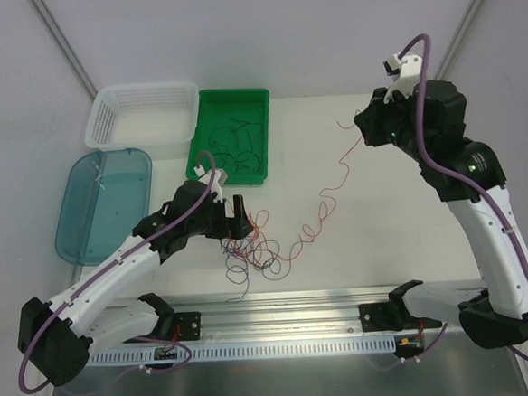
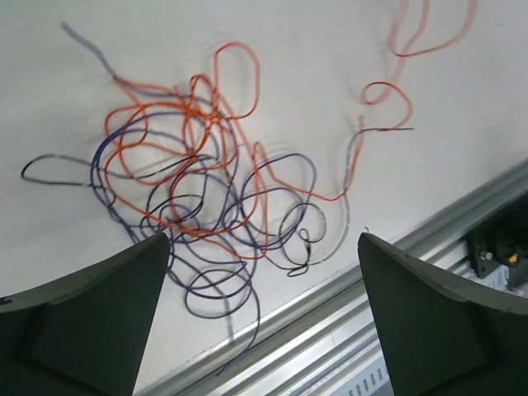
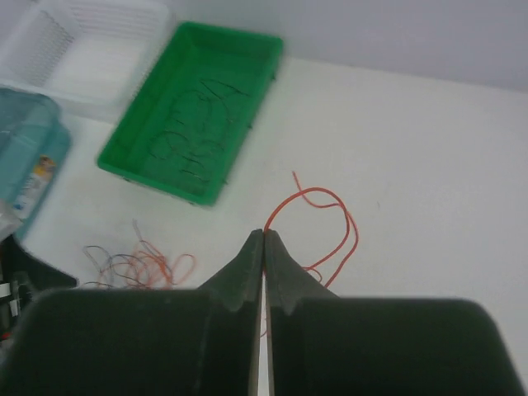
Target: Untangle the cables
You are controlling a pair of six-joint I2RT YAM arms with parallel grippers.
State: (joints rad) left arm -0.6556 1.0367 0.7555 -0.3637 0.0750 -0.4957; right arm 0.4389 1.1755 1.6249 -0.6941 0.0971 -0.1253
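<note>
tabletop [image 1: 403,243]: white, bounded at the near edge by an aluminium rail [image 1: 281,307] that carries both arm bases. right arm [image 1: 482,210]: raised and reaching toward the far right part of the table. left arm [image 1: 115,272]: laid low and extended toward the table centre. translucent blue lid [image 1: 101,205]: lies flat at the far left. white mesh basket [image 1: 140,111]: stands just beyond the lid, its right side next to the green tray [image 1: 234,93]. the green tray holds several thin dark wires [image 1: 238,145] in loose loops. left gripper [image 1: 238,213] [image 2: 262,243]: jaws spread wide, nothing between them, positioned over the far edge of the cables; whether the fingers [image 2: 124,297] touch any wire cannot be told. right gripper [image 1: 368,125] [image 3: 264,235]: jaws pressed together, clamped on the end of the red-orange cable [image 1: 339,170] [image 3: 330,202], held above the table. cables [image 1: 250,251] [image 2: 206,190]: a tangle of red-orange, purple-blue and black loops on the table, near the rail and just in front of the left gripper. the red-orange cable runs from this tangle in small curls to the right and away, up to the right gripper.
</note>
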